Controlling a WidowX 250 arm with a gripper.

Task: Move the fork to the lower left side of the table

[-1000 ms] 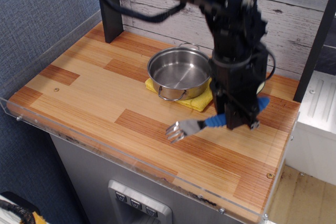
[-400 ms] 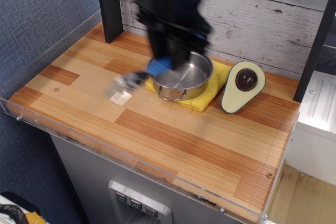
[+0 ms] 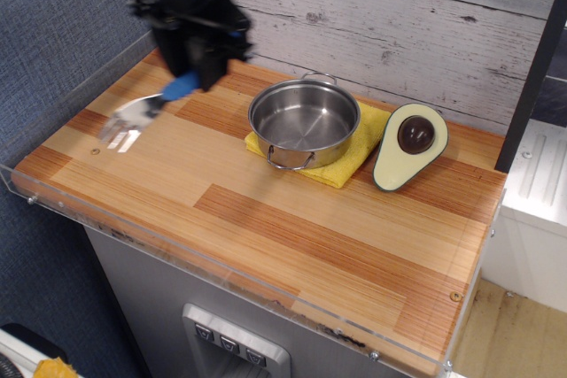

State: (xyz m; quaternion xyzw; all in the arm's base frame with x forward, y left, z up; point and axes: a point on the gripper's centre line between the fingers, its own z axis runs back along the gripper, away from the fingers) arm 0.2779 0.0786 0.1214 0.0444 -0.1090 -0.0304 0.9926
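Note:
The fork (image 3: 142,112) has a silver tined head and a bright-blue handle. It hangs tilted above the left part of the striped wooden table (image 3: 292,236), tines pointing left and down. My gripper (image 3: 197,77) is shut on the blue handle, over the table's back left area. The arm is blurred from motion.
A steel pot (image 3: 304,121) sits on a yellow cloth (image 3: 341,165) at the back middle. A toy avocado half (image 3: 408,145) lies to its right. A clear acrylic rim (image 3: 53,201) runs along the table's left and front edges. A dark post stands at the back left.
My gripper has carried the fork from the right front of the table, past the pot, to the left side. The avocado half, hidden before, is now in view.

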